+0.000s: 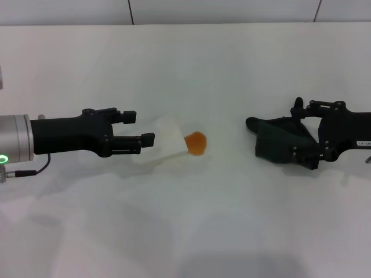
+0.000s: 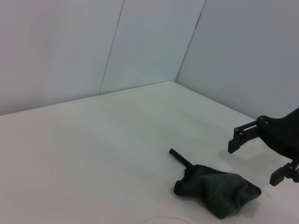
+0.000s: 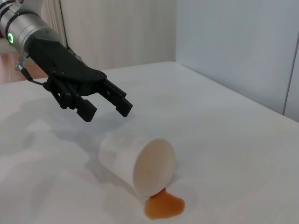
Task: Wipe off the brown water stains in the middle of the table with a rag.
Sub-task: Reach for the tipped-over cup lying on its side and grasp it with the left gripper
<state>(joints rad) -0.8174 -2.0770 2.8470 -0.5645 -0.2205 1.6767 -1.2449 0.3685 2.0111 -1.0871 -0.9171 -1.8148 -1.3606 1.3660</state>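
The table (image 1: pixel 185 220) is a plain white, smooth top that fills most of the head view, with pale wall panels behind its far edge; the right wrist view also shows a strip of wooden floor off to one side.

Near the middle lies the stain (image 1: pixel 196 143), one small glossy orange-brown blob. A white paper cup (image 1: pixel 164 141) lies on its side with its mouth right at the stain, the liquid pooled just below the rim in the right wrist view.

The left gripper (image 1: pixel 139 128) hangs just left of the cup, fingers spread wide and holding nothing.

The rag (image 1: pixel 282 142), dark green and wrinkled, sits on the table well to the right of the stain. The right gripper (image 1: pixel 283 134) is at the rag, one finger reaching past its far side; the fingers are spread wide above the table and do not grip the cloth.

In the left wrist view only a sliver of the cup's rim shows, and the right arm is cut off at the frame edge
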